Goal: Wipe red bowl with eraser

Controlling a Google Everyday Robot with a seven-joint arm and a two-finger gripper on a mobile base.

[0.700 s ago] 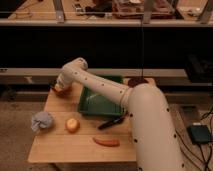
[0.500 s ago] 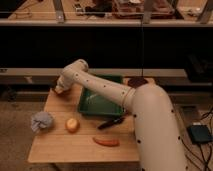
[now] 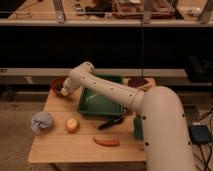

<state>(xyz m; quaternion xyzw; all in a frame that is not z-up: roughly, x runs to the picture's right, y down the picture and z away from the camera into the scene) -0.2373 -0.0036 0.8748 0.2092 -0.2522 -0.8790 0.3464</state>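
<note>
Gripper [image 3: 64, 92]: down at the red bowl [image 3: 56, 84], left of tray [image 3: 98, 105].
Grip: cannot tell.
Change: moved a little to the right since earlier.

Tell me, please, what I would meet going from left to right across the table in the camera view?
grey cloth → red bowl, with the gripper at its right side → yellow lump → green tray → maroon dish
</note>
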